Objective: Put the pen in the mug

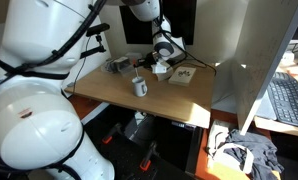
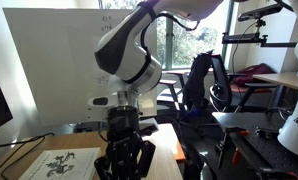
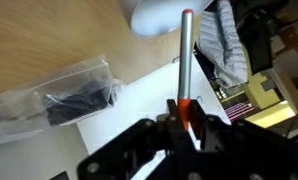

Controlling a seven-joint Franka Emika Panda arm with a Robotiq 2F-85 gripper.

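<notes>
On the wooden table (image 1: 179, 100) the white mug (image 1: 139, 87) stands alone. A crumpled plastic bag (image 1: 119, 66) lies behind it to one side, and a flat tan box (image 1: 183, 75) holding paper lies to the other. The gripper (image 1: 162, 68) hangs between these two, behind the mug and apart from it. A white partition (image 1: 239, 85) closes off the table's end, and a keyboard (image 1: 289, 100) lies beyond it. In the wrist view the jaws are clenched on the pen (image 3: 186, 60). They grasp its red-orange part, and the grey shaft sticks out toward the mug (image 3: 152, 14), its tip just beside the mug's wall; whether they touch I cannot tell. The frame edge cuts off the mug there, so its opening is out of sight. The plastic bag (image 3: 69, 95), with something dark inside, lies at the edge of a white sheet (image 3: 119, 120). In an exterior view the robot's white arm (image 1: 29, 110) fills the foreground and the pen is small but can be picked out. In an exterior view the dark gripper (image 2: 124, 158) hides pen and mug, with a printed sheet (image 2: 64, 163) beside it.
</notes>
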